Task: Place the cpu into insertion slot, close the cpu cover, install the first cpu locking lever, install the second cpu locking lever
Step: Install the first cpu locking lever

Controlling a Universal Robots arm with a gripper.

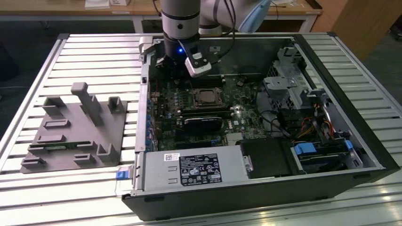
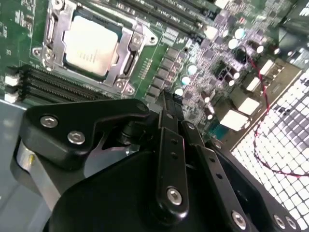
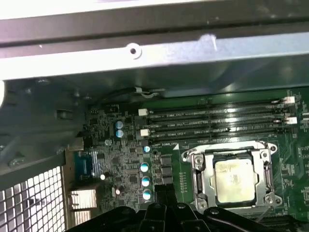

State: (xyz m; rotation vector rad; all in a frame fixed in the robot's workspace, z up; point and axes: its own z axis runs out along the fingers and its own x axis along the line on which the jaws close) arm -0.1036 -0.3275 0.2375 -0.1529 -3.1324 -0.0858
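Note:
The cpu (image 1: 204, 97) lies flat in its socket on the green motherboard, its dull silver top showing in both wrist views (image 2: 91, 46) (image 3: 233, 179). The cpu cover (image 2: 129, 54) (image 3: 199, 170), a silver frame, lies down around the chip. My gripper (image 2: 175, 115) (image 3: 162, 197) hangs above the board beside the socket, toward the rear corner of the case, apart from the chip. Its black fingers (image 2: 166, 126) are pressed together with nothing between them. In the exterior view the arm's wrist (image 1: 182, 47) stands over the back of the case.
Memory slots (image 3: 217, 121) run between the socket and the case wall (image 3: 145, 58). A black card (image 1: 201, 123) sits in front of the socket. The power supply (image 1: 195, 169) and drive cage (image 1: 295, 89) fill the case's front and right. A grey fixture (image 1: 75, 127) stands on the table at the left.

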